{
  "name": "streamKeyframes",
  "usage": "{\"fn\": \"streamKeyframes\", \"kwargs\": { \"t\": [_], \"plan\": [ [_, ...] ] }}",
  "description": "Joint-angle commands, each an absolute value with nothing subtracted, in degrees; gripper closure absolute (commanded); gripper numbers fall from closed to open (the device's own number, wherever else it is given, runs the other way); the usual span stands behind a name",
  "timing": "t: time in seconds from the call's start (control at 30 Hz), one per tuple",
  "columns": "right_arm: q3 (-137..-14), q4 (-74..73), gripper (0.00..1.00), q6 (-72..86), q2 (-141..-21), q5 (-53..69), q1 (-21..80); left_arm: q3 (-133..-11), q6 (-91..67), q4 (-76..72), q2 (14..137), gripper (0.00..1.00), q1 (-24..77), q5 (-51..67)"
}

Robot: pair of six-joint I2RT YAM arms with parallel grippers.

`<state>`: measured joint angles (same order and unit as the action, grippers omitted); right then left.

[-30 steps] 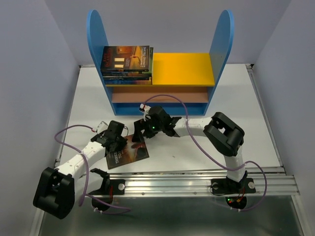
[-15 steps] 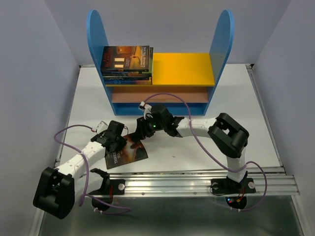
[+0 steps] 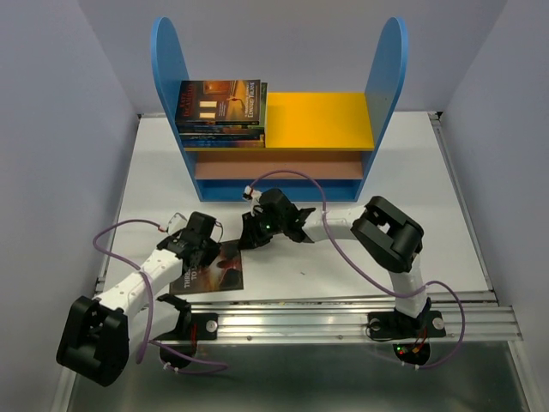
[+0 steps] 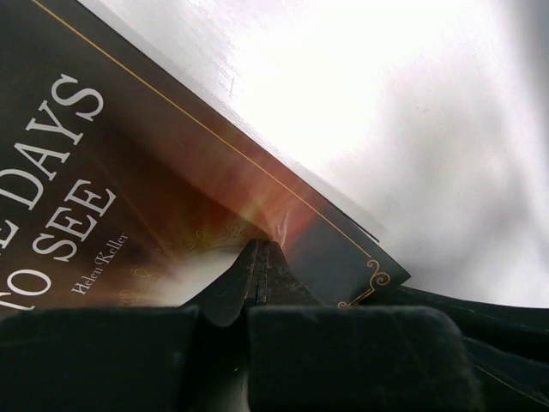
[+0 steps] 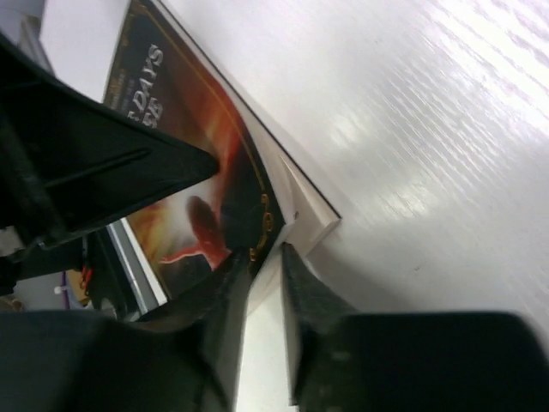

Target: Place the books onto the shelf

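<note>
Now: book flat on table, lower left of centre, long axis roughly across frame. Left gripper shut, tips pressing cover. Right gripper narrow, nipping upper-right corner, nearer shelf at upper centre.

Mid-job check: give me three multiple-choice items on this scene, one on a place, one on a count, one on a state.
1. The stack of glossy paperbacks lies on the blue-sided shelf's: A brown middle board; B yellow top board; C blue base.
2. Books on the white table: A three; B two; C one.
3. Left pincer: A shut; B wide open; C gripping a cup.
Key: B, it sits up top at left; C, only the dark orange-brown paperback lies there; A, its fingertips meet on that cover.
</note>
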<state>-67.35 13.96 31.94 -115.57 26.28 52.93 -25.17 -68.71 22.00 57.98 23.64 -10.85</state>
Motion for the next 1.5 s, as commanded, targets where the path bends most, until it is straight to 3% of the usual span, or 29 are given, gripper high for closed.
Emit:
{"fn": "streamKeyframes", "kwargs": {
  "t": [0.0,0.47,0.57,0.8,0.87,1.03,1.1,1.4,1.47],
  "plan": [
    [-69.35,13.45,0.99,30.41,-115.14,21.99,54.4,-23.65,-69.17,21.71,56.52,1.0,23.91,-10.64],
    [-67.59,23.47,0.99,34.36,-114.26,29.27,54.4,-22.94,-68.55,20.83,55.02,1.0,24.08,-10.11],
    [-68.29,23.47,0.8,34.63,-115.57,32.15,54.4,-22.85,-68.47,20.74,54.84,1.0,24.0,-10.11],
    [-69.78,23.99,0.61,34.28,-117.33,33.05,55.02,-22.76,-68.55,20.74,54.41,1.0,24.08,-10.2],
    [-70.05,23.82,0.62,34.19,-117.51,32.08,55.02,-22.68,-68.55,20.66,54.32,1.0,24.0,-10.2],
    [-71.72,21.1,0.79,33.92,-118.39,26.9,56.16,-22.5,-68.47,20.48,53.79,1.0,23.99,-10.2],
    [-71.89,20.92,0.99,35.23,-118.91,24.02,56.16,-22.41,-68.38,20.48,53.7,1.0,24.08,-10.11],
    [-68.12,18.9,0.99,35.42,-114.26,7.83,57.3,-25.47,-65.58,22.59,49.32,1.0,24.0,-10.11],
    [-66.54,18.72,0.99,35.51,-112.42,5.2,57.3,-27.15,-63.82,23.9,47.91,0.85,24.08,-10.28]
  ]
}}
